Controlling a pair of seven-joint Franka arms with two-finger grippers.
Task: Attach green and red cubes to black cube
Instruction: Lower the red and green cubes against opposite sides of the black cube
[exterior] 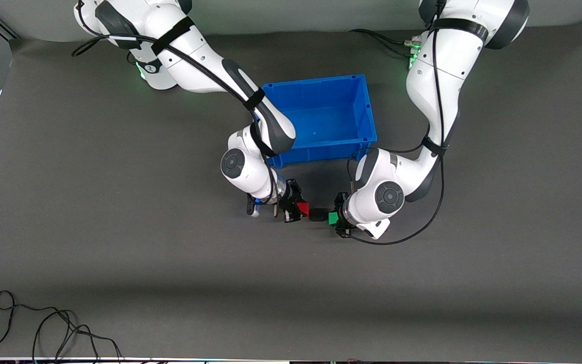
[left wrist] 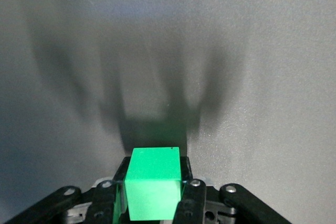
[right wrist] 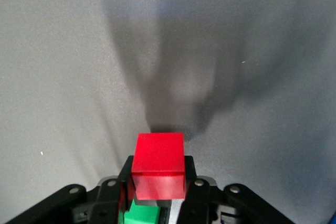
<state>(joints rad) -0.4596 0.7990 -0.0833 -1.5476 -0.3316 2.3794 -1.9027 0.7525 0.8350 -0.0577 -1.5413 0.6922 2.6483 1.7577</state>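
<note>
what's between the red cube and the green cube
The black cube, seen in the front view, sits between the red cube and green cube.

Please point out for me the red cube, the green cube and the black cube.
red cube (right wrist: pixel 157 163), right wrist view, on its front face.
green cube (left wrist: pixel 152 182), left wrist view, on its front face.
black cube (exterior: pixel 317 214), front view, on its top face.

Both arms are reaching out from their bases and bending down toward the middle of the bench, wrists turned inward so the two grippers are facing each other. The right gripper (exterior: pixel 297 207) is sitting low over the bench with its jaws clamped on the red cube (right wrist: pixel 158 165). The left gripper (exterior: pixel 339 218) is doing the same, jaws closed on the green cube (left wrist: pixel 153 182). Neither arm is waiting.
</note>
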